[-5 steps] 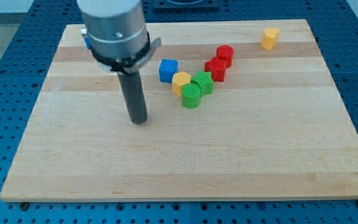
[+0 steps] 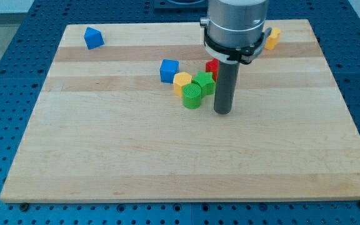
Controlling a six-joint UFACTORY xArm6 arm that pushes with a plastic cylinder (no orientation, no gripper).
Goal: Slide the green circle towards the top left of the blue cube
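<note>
Wooden board [image 2: 105, 156] on a blue perforated bench. No claw on this arm, so nothing opens, closes or grips; it ends in a dark rod, and my tip [image 2: 222, 112] sits on the board right of centre, just to the right of the green circle [image 2: 192, 97] and slightly below it, a small gap between them. Green circle lies at the lower edge of a tight cluster near the frame's centre: it touches the yellow block [image 2: 182, 82] at its upper left and a second green block [image 2: 204, 82], shape unclear, at its upper right. Blue cube [image 2: 169, 70] stands just upper left of the yellow block. A red block [image 2: 212, 66] is mostly hidden behind the rod. Another blue block [image 2: 93, 38] sits alone, upper left of the board. A yellow block [image 2: 272, 37] peeks out at upper right, partly behind the arm's housing.
</note>
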